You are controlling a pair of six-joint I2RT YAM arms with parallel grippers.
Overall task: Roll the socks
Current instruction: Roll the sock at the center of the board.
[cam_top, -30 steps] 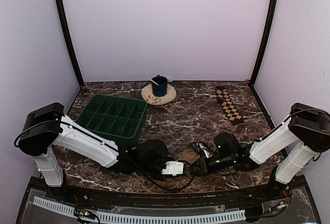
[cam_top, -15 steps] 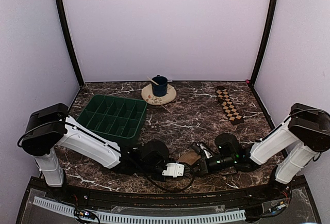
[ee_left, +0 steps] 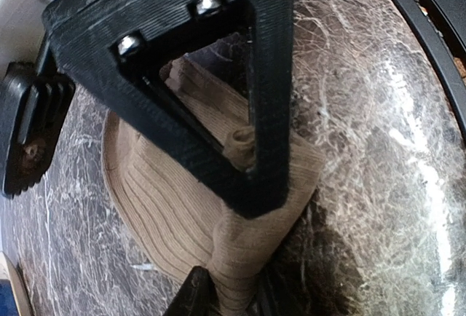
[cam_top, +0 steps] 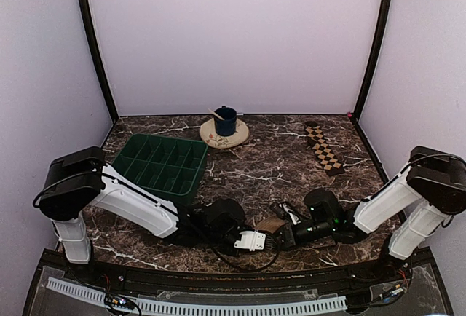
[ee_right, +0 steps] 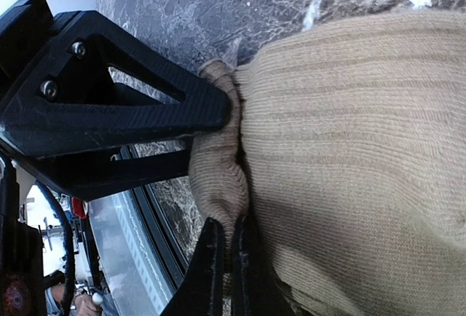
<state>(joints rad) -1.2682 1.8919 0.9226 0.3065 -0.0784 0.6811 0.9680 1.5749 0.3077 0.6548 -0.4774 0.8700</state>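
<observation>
The plain tan-brown sock (cam_top: 268,223) lies partly bunched near the table's front edge, between my two grippers. My left gripper (cam_top: 263,242) is closing on a fold of it; in the left wrist view the jaws (ee_left: 229,298) pinch the ribbed tan fabric (ee_left: 160,199). My right gripper (cam_top: 281,237) is shut on another fold; in the right wrist view (ee_right: 229,258) its jaws pinch a tan lump beside the wide ribbed sock body (ee_right: 349,163). The two grippers nearly touch. The brown-and-cream checkered sock (cam_top: 323,148) lies flat as a long strip at the back right.
A green compartment tray (cam_top: 162,163) stands at the left. A blue cup (cam_top: 225,121) with a stick in it sits on a round plate (cam_top: 215,140) at the back middle. A black rail (ee_left: 429,17) runs along the table's front edge, close to the grippers.
My left arm has shifted a little to the right, closer to the right gripper. The right arm has barely moved. The checkered sock has not moved.
</observation>
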